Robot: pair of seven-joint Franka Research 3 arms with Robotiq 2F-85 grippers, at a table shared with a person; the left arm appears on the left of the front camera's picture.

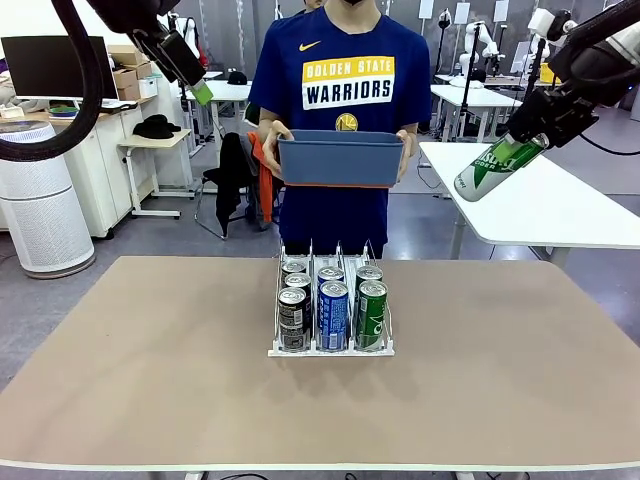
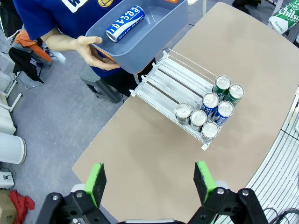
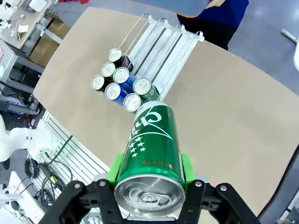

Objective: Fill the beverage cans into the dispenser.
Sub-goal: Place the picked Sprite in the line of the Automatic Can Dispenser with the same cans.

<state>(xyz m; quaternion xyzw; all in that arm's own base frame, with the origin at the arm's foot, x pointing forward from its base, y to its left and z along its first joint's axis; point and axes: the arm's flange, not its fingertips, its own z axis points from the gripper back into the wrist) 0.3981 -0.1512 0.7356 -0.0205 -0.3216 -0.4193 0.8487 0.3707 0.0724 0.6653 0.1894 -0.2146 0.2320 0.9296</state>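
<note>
Aluminium of the green can (image 3: 152,144), pinched near one end by the right claw (image 3: 149,173) high to the right of the dispenser (image 3: 164,42), looks smooth, dentable and probably weighty, so a firm hold suits, while the left claw (image 2: 150,181) hangs spread high to its left.

A grey floor (image 1: 150,235) is spreading beyond the tan surface (image 1: 130,360). At left, a white cylindrical unit (image 1: 40,200) is standing beside a white cabinet (image 1: 95,170) that is carrying a dark monitor (image 1: 45,65). A white table (image 1: 540,205) is sitting at right, and dark clothes (image 1: 232,175) are hanging farther back.
</note>
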